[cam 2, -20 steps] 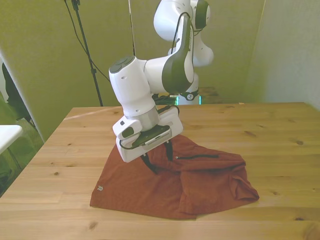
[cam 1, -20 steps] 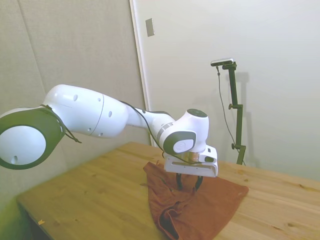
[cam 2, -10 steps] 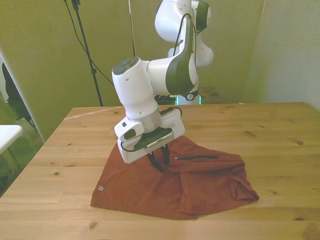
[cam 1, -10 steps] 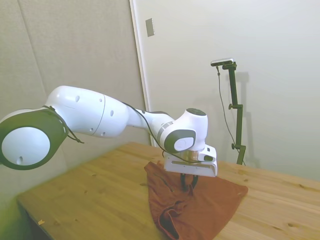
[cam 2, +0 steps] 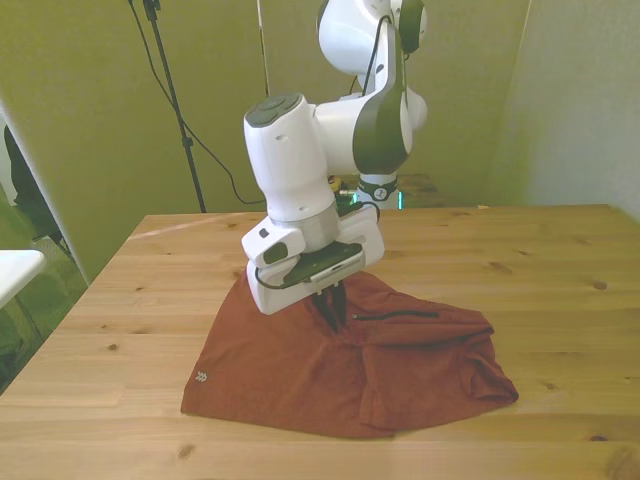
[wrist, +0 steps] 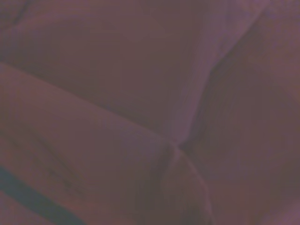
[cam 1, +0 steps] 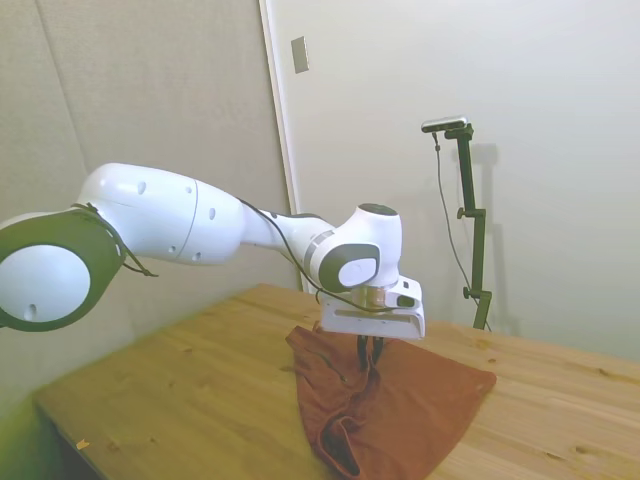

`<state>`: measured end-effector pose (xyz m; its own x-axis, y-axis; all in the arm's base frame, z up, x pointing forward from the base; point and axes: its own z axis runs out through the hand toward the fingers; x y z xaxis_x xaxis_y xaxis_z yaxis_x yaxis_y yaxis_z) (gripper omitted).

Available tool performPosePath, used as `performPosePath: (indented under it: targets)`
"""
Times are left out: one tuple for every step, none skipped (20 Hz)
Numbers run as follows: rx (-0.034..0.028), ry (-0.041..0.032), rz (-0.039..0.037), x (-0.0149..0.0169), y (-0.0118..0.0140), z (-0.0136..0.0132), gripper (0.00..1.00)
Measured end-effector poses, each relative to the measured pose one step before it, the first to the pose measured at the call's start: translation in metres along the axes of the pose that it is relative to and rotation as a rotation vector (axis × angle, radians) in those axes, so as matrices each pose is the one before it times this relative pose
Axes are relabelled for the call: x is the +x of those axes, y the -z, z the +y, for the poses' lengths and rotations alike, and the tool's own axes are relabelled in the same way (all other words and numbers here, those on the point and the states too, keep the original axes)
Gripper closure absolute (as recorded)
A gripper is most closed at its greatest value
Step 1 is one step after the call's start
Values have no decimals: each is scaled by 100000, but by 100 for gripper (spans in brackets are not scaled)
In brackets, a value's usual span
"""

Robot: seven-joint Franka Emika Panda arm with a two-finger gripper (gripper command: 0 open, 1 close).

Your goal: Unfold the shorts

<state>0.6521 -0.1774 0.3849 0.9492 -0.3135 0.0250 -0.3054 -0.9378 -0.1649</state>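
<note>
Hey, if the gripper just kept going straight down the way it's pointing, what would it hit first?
The shorts. The gripper points down with its fingertips closed together right at the rust-orange fabric, apparently pinching a fold. Beneath the cloth lies the wooden table. Whether more folded layers sit under that spot can't be told.

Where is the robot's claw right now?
In the front view the gripper is pinched shut on the shorts, near the middle of the table.

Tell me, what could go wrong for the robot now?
The gripper has its jaws shut on a small pinch of the shorts, so the cloth might slip out when it pulls. It may also have caught both layers, so the fold would lift without opening. The shorts lie near the table edge and could get dragged off.
</note>
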Motion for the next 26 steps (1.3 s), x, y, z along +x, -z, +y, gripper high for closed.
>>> performPosePath:
  targets:
    - [-935, 1427, 374, -920, 367, -843, 100]
    - [-674, 1230, 563, -1067, 374, -972, 100]
    - [-964, 1407, 431, -1125, 322, -995, 100]
    - [-1074, 1433, 483, -1218, 283, -1101, 100]
    - [-609, 1466, 403, -1259, 208, -1084, 100]
    - [-935, 1788, 466, -1333, 171, -1093, 100]
    - [-737, 1484, 391, -1387, 112, -1106, 100]
    - [-317, 1530, 249, -1462, 85, -1115, 100]
    - [-670, 1879, 249, -1508, 62, -1142, 100]
    - [-701, 1410, 66, -1501, -25, -1078, 100]
    - [-590, 1326, -6, -1584, -67, -1154, 100]
    - [-579, 1362, -17, -1651, -136, -1092, 100]
    - [-635, 998, -103, -1656, -163, -909, 100]
    - [-456, 915, -69, -1543, -165, -736, 100]
    - [-624, 517, 48, -1379, -102, -509, 100]
    - [-435, 187, -140, -1162, -36, -319, 100]
    - [-286, 340, -75, -983, 26, -199, 100]
    - [-293, 366, -43, -839, 20, -132, 100]
    - [-308, 258, -108, -719, -25, -86, 100]
    - [-248, 167, -263, -632, -102, -100, 100]
    - [-215, 46, -282, -552, -118, -104, 100]
    - [-181, 100, -149, -446, -71, -99, 100]
    - [-159, -170, -179, -354, -71, -70, 100]
    - [-123, -538, -20, -319, 14, -53, 0]
    - [-150, -694, -42, -292, 31, -82, 0]
    - [-191, -506, 86, -346, 61, -127, 0]
